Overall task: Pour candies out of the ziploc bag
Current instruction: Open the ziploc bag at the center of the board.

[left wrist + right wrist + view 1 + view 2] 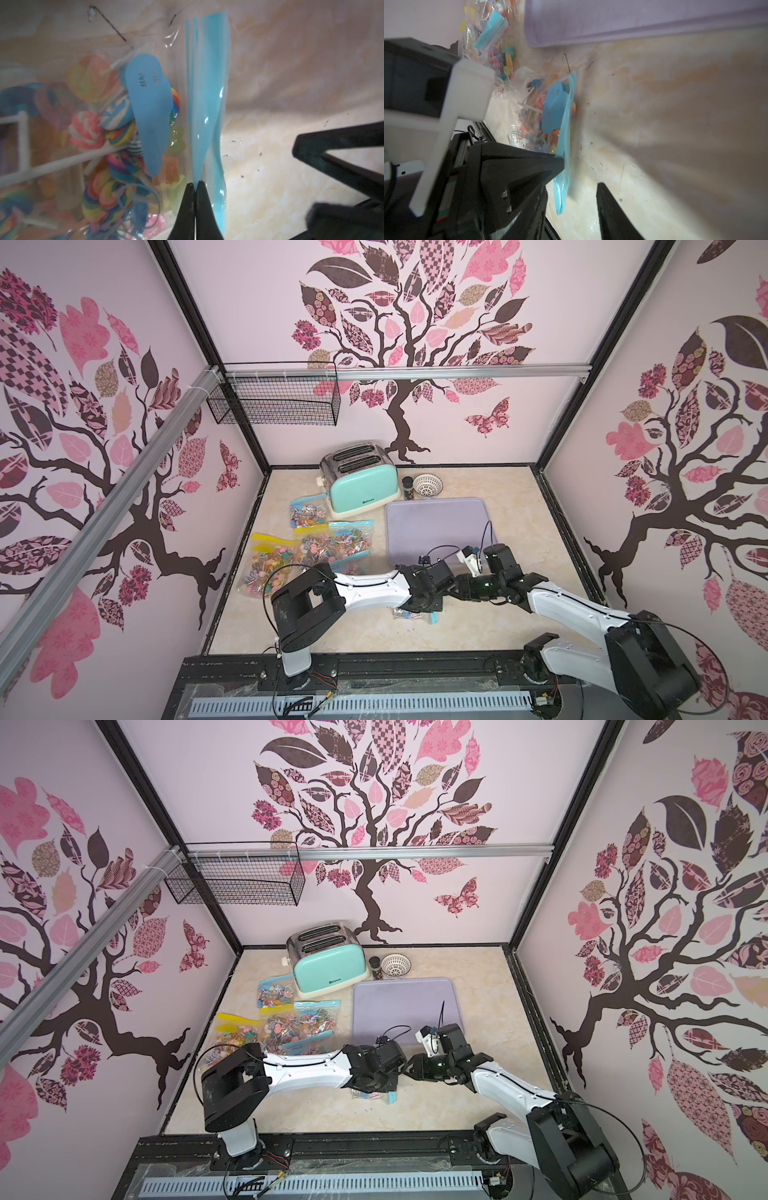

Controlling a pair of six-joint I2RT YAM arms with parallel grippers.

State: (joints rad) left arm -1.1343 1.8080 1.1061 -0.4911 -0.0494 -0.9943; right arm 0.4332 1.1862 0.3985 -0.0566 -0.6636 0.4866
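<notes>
Here, in both top views, my two arms meet low over the near part of the table [498,626], in front of the lilac tray [440,526]. The zip bag [409,615] pokes out from under my left gripper [417,605], and my right gripper [459,593] is just beside it. From up here I cannot tell how either pair of jaws stands. Three more filled bags [332,545] lie close together on my left, near the toaster [357,483].

In the left wrist view, my left gripper is clamped on the bag's blue zip strip [207,104], which is pinched between fingertips pressed together. The candies [91,133] are inside the clear bag, which lies on the table.

In the right wrist view, my right gripper's jaws stand apart with the free end of the strip between them. The strip is close to one finger, and I cannot tell whether it touches.
</notes>
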